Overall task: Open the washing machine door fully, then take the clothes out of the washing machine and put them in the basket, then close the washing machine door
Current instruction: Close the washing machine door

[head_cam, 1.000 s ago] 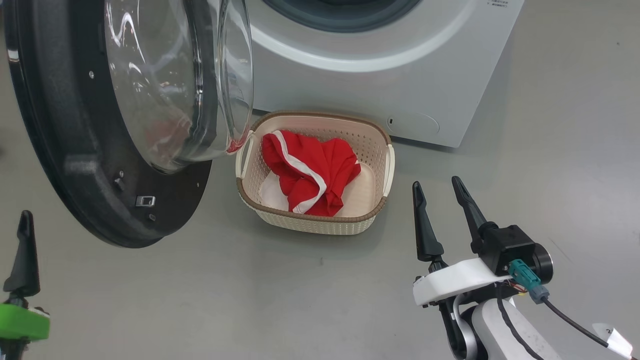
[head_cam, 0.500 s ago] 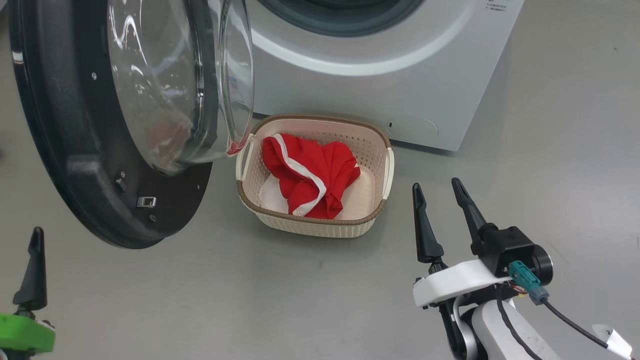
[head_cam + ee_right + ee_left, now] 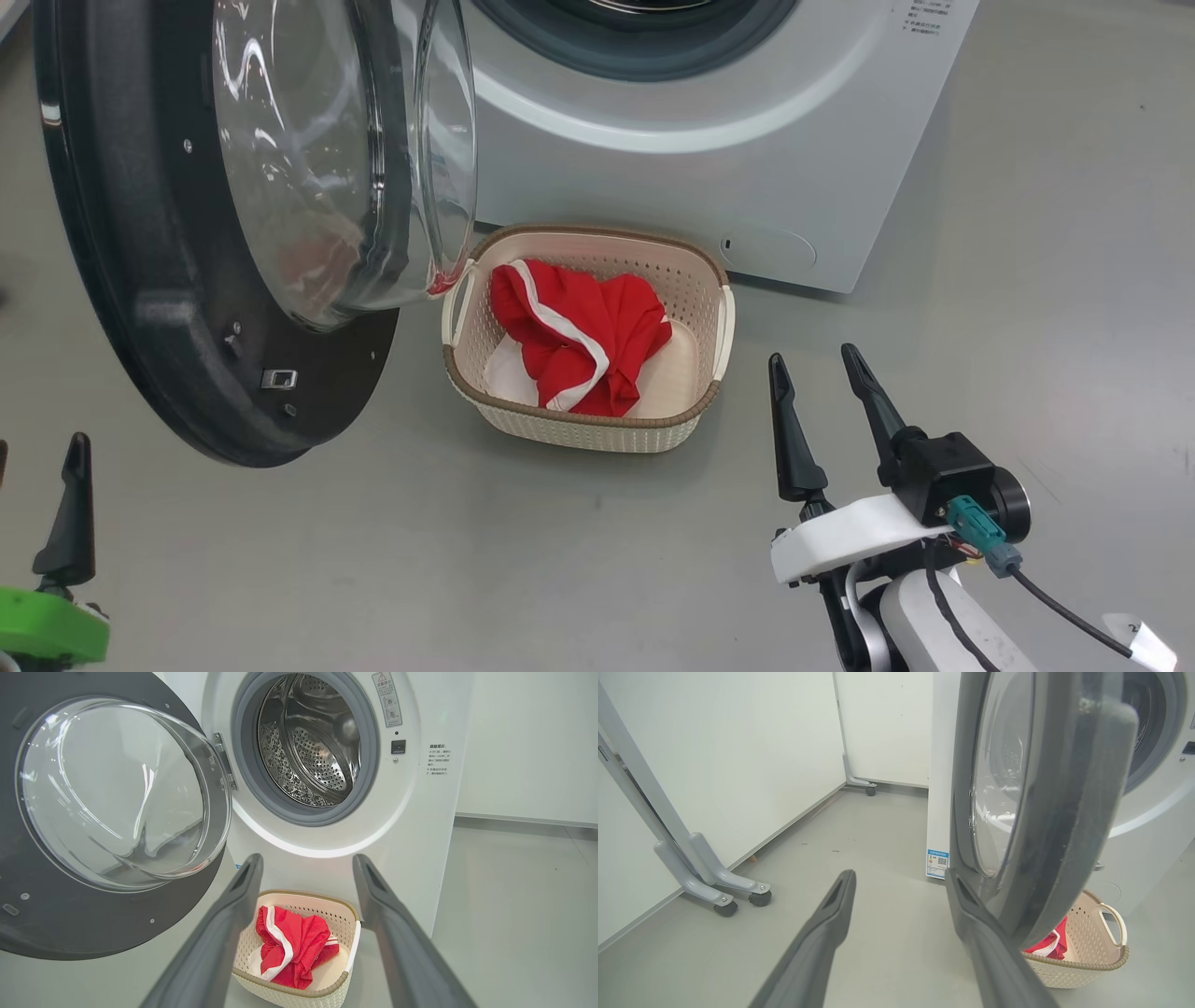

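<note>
My left gripper [image 3: 900, 877] & right gripper [image 3: 811, 357] both stood wide open, nothing in either. The red garments w/ white trim [image 3: 579, 336] lay in the cream perforated plastic basket [image 3: 579, 434], just in front of the big white front-loading washing machine [image 3: 747, 140]. Its steel drum [image 3: 317, 742] looked empty, so closing came next, I judged. The round door w/ glossy black rim & clear glass bowl [image 3: 121, 233] hung open, rim near my left gripper. Best approach: push flat on the rim's outer face, not the glass, & swing slowly past the basket.
</note>
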Available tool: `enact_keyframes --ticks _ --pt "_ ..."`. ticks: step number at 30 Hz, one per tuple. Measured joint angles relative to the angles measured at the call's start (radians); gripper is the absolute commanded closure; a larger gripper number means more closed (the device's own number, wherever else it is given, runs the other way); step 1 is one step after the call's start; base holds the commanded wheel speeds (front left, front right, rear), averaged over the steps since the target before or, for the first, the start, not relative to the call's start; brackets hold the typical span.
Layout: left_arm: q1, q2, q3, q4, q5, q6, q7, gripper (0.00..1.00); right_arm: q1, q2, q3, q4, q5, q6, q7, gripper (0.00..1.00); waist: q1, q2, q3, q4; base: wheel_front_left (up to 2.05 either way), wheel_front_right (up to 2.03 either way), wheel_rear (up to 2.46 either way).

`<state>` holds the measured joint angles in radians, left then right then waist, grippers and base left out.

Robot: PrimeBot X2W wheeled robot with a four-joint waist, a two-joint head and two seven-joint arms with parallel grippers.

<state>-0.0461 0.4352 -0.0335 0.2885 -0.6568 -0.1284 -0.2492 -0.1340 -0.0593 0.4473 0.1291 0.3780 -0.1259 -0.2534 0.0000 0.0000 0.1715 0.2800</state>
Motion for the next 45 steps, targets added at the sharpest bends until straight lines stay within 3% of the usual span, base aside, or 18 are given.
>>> enact_keyframes --ticks 26,27,28,29,40,45 --pt "-0.016 -0.005 0.014 -0.006 0.009 0.0 0.0 0.0 0.001 0.0 0.0 -0.004 0.0 0.0 0.0 0.0 0.0 0.0 0.004 0.001 0.0 0.0 0.0" --pt "-0.017 -0.006 0.015 -0.006 0.008 0.0 0.0 0.21 0.001 0.0 0.0 -0.004 0.0 0.0 0.0 0.0 0.0 0.0 0.004 0.001 0.0 0.0 0.0" --pt "-0.017 -0.006 0.014 -0.006 0.007 0.0 0.0 0.73 0.001 0.0 0.0 -0.004 0.0 0.0 0.0 0.0 0.0 0.0 0.005 0.001 0.0 0.0 0.0" --pt "-0.017 -0.007 0.014 -0.006 0.007 0.0 0.0 1.0 0.001 0.0 0.0 -0.005 0.0 0.0 0.0 0.0 0.0 0.0 0.006 0.002 0.0 0.0 0.0" --pt "-0.032 0.017 0.002 -0.012 -0.024 0.0 0.0 1.0 0.001 0.0 0.001 -0.01 0.0 0.0 0.0 0.0 0.0 0.0 0.02 0.002 0.0 0.0 0.0" --pt "-0.055 0.045 -0.009 -0.013 -0.097 0.0 0.0 1.0 0.001 0.0 0.002 -0.01 0.0 0.0 0.0 0.0 0.0 0.0 0.026 0.001 0.0 0.0 0.0"
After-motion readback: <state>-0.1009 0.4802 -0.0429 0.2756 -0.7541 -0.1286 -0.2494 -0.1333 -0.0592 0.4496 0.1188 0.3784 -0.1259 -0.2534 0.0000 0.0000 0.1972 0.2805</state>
